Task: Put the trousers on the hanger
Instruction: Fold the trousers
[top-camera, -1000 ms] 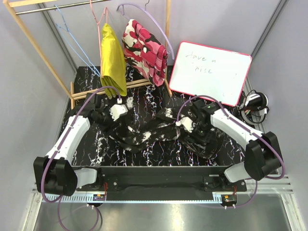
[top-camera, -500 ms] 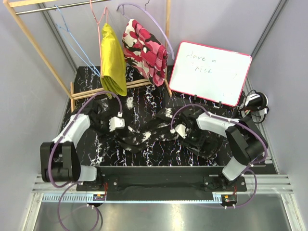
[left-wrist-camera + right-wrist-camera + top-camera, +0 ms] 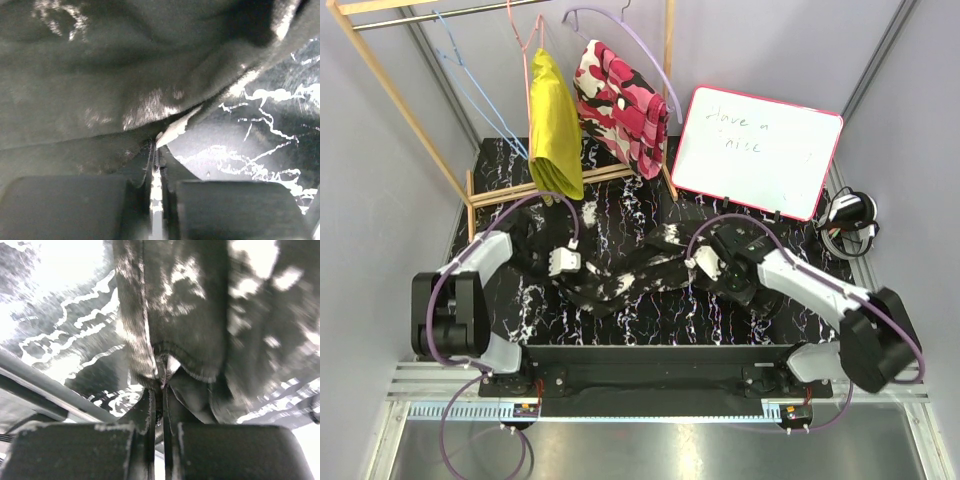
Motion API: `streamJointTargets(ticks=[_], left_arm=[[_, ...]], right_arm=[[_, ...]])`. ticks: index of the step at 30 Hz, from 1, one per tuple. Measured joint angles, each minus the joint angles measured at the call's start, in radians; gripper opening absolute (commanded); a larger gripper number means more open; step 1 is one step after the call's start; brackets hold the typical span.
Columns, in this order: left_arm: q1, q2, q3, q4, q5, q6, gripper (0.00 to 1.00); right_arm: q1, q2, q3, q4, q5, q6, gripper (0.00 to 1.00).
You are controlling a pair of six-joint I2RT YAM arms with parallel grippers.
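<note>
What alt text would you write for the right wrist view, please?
The right gripper, fingers shut, pinches a hemmed edge of the black, white-blotched trousers, which fill most of the view. Beyond them at left is the black tabletop with white veins.

From above, the tips of the left gripper and the right gripper were lost in the black trousers. Both wrist views cut the trousers off at their edges, and the right one was blurred.
</note>
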Motion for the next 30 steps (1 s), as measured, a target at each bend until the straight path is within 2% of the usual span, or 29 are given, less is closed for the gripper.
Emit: streamJointTargets(ticks=[3,7,12,16,22,26,30], left_arm=[[0.019,-0.058,0.003,-0.026,-0.002,0.013,0.00],[0.093,-0.125,0.057,-0.132,-0.003,0.058,0.00],[0.229,-0.132,0.176,-0.262,-0.011,0.121,0.00],[0.324,-0.141,0.247,-0.359,-0.032,0.161,0.00],[0.430,-0.116,0.357,-0.467,-0.102,0.186,0.00],[0.485,-0.095,0.438,-0.482,-0.135,0.202,0.00],[0.500,-0.089,0.500,-0.501,-0.147,0.200,0.00]], right_arm=[[-0.028,-0.075,-0.005,-0.007,0.027,-0.019,0.00],[-0.151,-0.135,-0.012,-0.014,0.039,-0.072,0.00],[-0.258,-0.258,-0.013,-0.063,0.057,-0.174,0.00],[-0.287,-0.387,-0.015,-0.103,0.079,-0.270,0.00],[-0.364,-0.547,-0.113,-0.153,0.114,-0.427,0.00],[-0.426,-0.587,-0.126,-0.189,0.118,-0.501,0.00],[-0.488,-0.556,-0.108,-0.193,0.098,-0.550,0.00]])
